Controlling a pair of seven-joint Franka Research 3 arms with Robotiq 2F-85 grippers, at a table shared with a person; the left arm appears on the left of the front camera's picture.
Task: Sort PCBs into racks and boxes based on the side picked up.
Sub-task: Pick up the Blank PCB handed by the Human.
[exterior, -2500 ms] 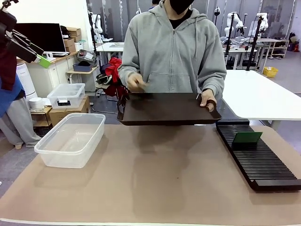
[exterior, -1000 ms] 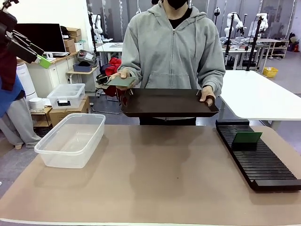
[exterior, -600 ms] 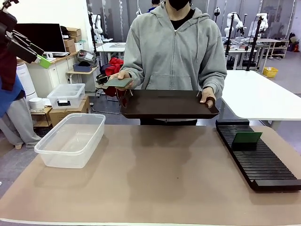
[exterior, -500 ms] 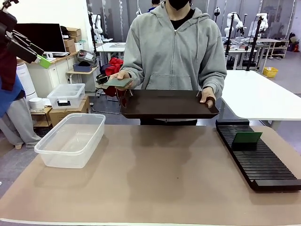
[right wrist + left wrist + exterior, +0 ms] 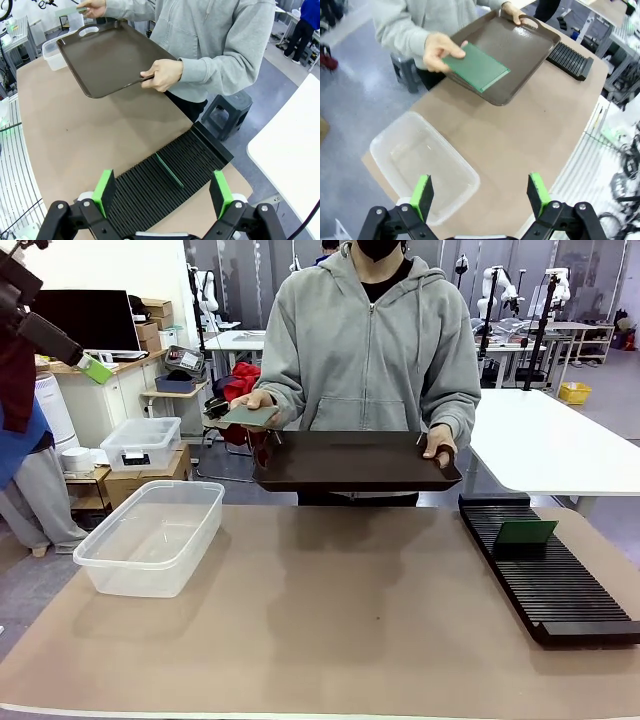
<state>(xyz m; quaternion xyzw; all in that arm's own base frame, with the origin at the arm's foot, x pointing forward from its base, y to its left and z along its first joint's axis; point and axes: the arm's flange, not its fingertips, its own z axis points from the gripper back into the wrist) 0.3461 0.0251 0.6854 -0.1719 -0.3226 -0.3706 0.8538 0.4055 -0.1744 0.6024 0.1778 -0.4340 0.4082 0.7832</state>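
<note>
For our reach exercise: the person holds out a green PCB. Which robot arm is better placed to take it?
Probably left. The PCB is held on the robot's left, before the open left gripper; the open right gripper hangs over the rack, farther off.

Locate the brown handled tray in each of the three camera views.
Front view: tray at centre, held at the table's far side.
Left wrist view: tray at upper middle.
Right wrist view: tray at upper left.
Shared landmark: the black slotted rack on the table.
</note>
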